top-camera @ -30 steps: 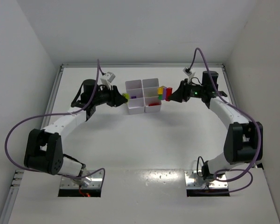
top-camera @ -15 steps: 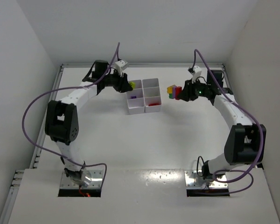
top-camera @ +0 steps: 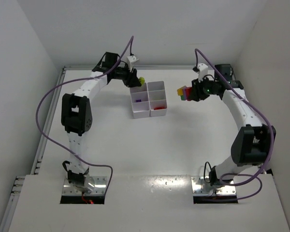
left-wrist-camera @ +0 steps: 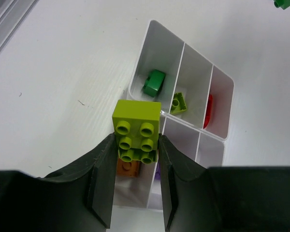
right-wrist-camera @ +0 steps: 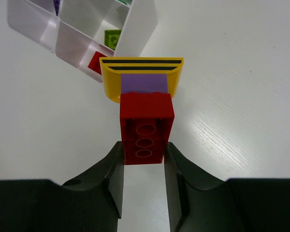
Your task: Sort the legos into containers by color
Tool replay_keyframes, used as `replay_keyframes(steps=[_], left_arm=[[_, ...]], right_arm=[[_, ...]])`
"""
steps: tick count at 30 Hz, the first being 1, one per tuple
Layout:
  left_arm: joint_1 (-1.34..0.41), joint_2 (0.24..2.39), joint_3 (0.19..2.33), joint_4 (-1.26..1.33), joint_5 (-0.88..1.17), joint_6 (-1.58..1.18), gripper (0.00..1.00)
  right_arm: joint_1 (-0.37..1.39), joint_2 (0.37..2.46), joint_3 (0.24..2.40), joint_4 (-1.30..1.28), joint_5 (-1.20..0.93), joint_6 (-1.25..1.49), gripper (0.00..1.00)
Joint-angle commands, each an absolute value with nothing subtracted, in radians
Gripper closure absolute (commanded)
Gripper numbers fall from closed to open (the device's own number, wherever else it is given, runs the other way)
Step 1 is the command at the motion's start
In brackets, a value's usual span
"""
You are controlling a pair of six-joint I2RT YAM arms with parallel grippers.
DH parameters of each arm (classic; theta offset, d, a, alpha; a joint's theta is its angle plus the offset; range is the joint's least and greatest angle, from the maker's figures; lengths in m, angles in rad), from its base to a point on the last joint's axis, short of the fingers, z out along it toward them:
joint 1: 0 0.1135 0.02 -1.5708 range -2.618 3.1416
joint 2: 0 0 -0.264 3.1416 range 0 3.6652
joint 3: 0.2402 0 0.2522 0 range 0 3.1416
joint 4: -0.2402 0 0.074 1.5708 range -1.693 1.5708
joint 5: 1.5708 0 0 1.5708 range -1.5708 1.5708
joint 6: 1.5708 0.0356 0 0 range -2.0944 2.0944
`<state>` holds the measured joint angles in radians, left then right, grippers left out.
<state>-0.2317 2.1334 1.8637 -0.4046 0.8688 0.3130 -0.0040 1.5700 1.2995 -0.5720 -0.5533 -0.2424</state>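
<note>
A lime brick [left-wrist-camera: 137,126] hangs at the 11 o'clock corner of the white six-compartment tray [top-camera: 140,114], pinched by the left end effector [left-wrist-camera: 135,154]. At the tray's 3 o'clock and apart from it, the right end effector [right-wrist-camera: 143,157] clamps a red brick [right-wrist-camera: 146,121] joined to a purple piece [right-wrist-camera: 145,83] and a yellow piece [right-wrist-camera: 141,65], above the white counter [top-camera: 150,145].
</note>
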Motion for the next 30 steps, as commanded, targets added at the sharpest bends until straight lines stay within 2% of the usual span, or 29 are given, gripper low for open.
replay_keyframes(steps=[1,18,30], left_arm=[[-0.253,2.140,1.942,-0.454,0.897,0.455,0.98],[-0.364,2.235,2.155,-0.535,0.853,0.558,0.98],[-0.422,2.244,2.126,-0.609,0.853,0.603,0.88]], right_arm=[[0.002,1.585,1.361,-0.635,-0.491,-0.296,1.00],[0.000,1.733,1.476,-0.658,-0.483,-0.276,1.00],[-0.037,1.680,1.407,-0.617,-0.502,-0.276,1.00]])
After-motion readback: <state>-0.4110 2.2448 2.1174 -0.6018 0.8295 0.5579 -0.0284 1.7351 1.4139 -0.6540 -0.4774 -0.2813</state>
